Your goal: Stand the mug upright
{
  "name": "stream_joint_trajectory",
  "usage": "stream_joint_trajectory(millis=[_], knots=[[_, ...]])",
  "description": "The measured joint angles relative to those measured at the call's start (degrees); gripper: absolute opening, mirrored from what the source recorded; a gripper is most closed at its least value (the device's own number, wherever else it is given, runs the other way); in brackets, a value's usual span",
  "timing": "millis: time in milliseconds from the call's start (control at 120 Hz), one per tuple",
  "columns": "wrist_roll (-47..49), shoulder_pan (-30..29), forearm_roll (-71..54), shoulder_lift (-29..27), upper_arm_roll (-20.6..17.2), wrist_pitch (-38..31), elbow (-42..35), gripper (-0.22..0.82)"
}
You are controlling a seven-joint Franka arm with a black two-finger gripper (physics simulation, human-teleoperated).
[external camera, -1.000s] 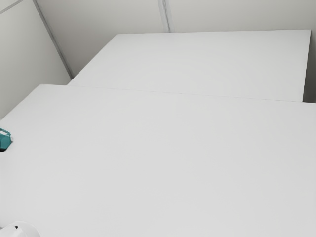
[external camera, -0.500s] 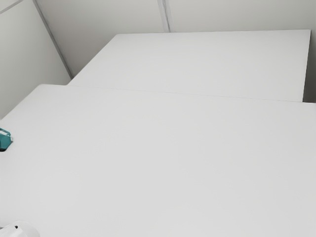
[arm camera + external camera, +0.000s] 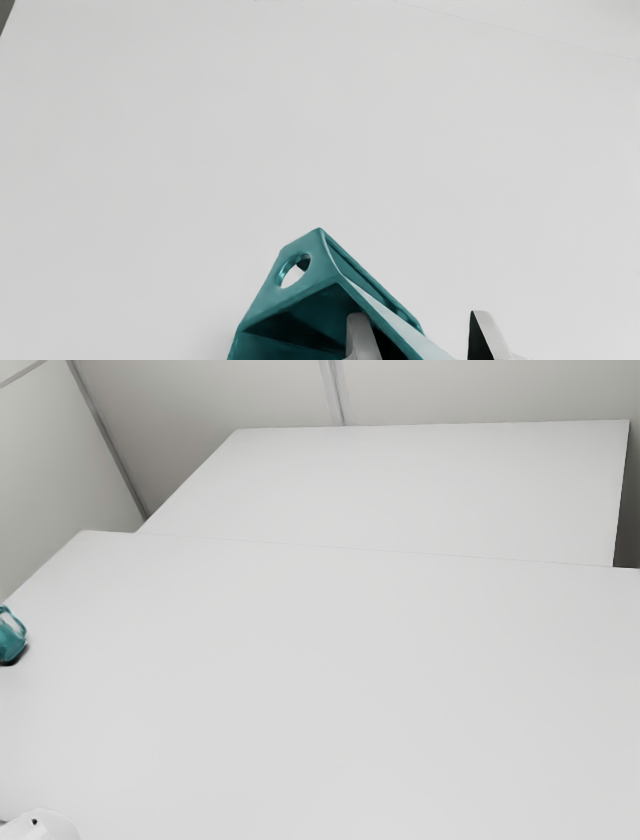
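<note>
If reading the wrist view right, can't call this done. Have the mug [image 3: 320,260] right at the tool [image 3: 419,325], tilted by the look of it, with mouth and dark inside turned toward the wrist camera. Read the tool as wide: one finger [image 3: 361,335] inside the mouth, the other [image 3: 487,325] outside, with a visible gap to the wall — straddling, not gripping.

In the exterior view, find the mug at the left edge, partly cropped, low over the worktop [image 3: 330,680]. Can't tell from there whether sitting flat on base or propped on an edge. Note also a white rounded piece [image 3: 38,828] in the exterior view's lower left, well apart from the mug.

Done, at a guess: reaching the mug and getting the wall between the fingers. Left: close on the wall, confirm contact from both sides, lift slightly if needed, rotate to bring the base down, lower, check for flat seating, release, back out straight. Would put progress at early to middle — approach good, righting unproven.

Watch for pivoting on closing; expect a slanted wall to twist between the pads. Avoid dragging sideways with the inner finger hooked in the mouth. Rotate slowly, and don't release before seeing the base square on the worktop.
</note>
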State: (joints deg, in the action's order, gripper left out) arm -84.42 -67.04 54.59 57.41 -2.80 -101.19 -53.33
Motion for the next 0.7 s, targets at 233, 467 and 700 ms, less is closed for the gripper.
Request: stream_joint_trajectory(millis=[233, 467, 700], knots=[[0.17, 2.56, -0.15, -1.42, 0.05, -0.73, -2.33, -0.12], [1.6, 5.6, -2.8, -8.61, 0.47, -1.49, -10.11, -0.18], [6.56, 10.85, -12.81, -20.01, 0.56, -3.24, -20.69, -0.18]])
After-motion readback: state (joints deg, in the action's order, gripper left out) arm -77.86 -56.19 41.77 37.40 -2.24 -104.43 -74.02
